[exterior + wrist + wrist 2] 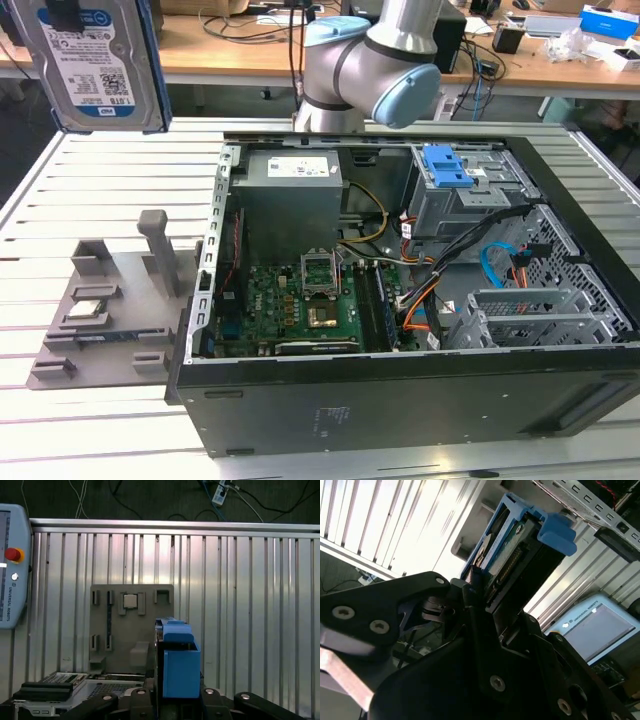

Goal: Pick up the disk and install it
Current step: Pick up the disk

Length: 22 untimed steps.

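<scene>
The 1 grey robot arm with light-blue joint caps [372, 60] stands behind the open case and reaches up toward the exterior view's left, with its load high over the table. Its black claw [482, 592] is clenched on the flat rectangular silver metal disk with a white-and-blue label and blue plastic rails [95, 62]. The disk hangs upright in the air, well clear of the table, with its label facing the exterior camera. In the first wrist view 1 blue rail [177, 667] shows edge-on over the slats.

The table [110, 170] is slatted silver aluminium. On it lies 1 black computer case [400, 400], side panel off, with 1 green motherboard [300, 305] exposed inside. Just beside the case, on the exterior view's left, sits 1 flat grey fixture plate [110, 310] with small upright holders. 1 grey teach pendant with a red button [10, 565] lies at the table's edge. Behind the arm, wooden tables [250, 55] carry cables and boxes.
</scene>
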### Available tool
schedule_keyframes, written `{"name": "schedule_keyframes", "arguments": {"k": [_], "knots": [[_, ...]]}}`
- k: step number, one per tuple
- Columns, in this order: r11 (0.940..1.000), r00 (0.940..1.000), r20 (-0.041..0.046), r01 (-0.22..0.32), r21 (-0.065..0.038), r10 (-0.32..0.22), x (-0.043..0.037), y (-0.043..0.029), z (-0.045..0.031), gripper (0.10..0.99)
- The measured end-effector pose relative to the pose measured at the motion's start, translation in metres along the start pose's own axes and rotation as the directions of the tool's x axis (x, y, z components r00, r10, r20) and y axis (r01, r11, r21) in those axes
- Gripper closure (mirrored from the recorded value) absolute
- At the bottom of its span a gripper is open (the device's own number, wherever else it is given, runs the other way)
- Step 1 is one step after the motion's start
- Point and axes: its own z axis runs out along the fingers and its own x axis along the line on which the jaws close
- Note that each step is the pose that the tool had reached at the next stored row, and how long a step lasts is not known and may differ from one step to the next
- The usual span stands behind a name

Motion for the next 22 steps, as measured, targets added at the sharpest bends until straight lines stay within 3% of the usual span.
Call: {"name": "schedule_keyframes", "arguments": {"k": [10,15,18,22], "knots": [[1.0000,1.0000,0.0001,0.000,0.000,0.000,0.0009,-0.0378,-0.0020,0.729],[1.0000,1.0000,0.0000,0.000,0.000,0.000,0.0017,-0.0718,-0.0038,0.729],[1.0000,1.0000,0.0000,0.000,0.000,0.000,0.0019,-0.0838,-0.0045,0.729],[1.0000,1.0000,0.0000,0.000,0.000,0.000,0.0025,-0.1050,-0.0057,0.729]]}}
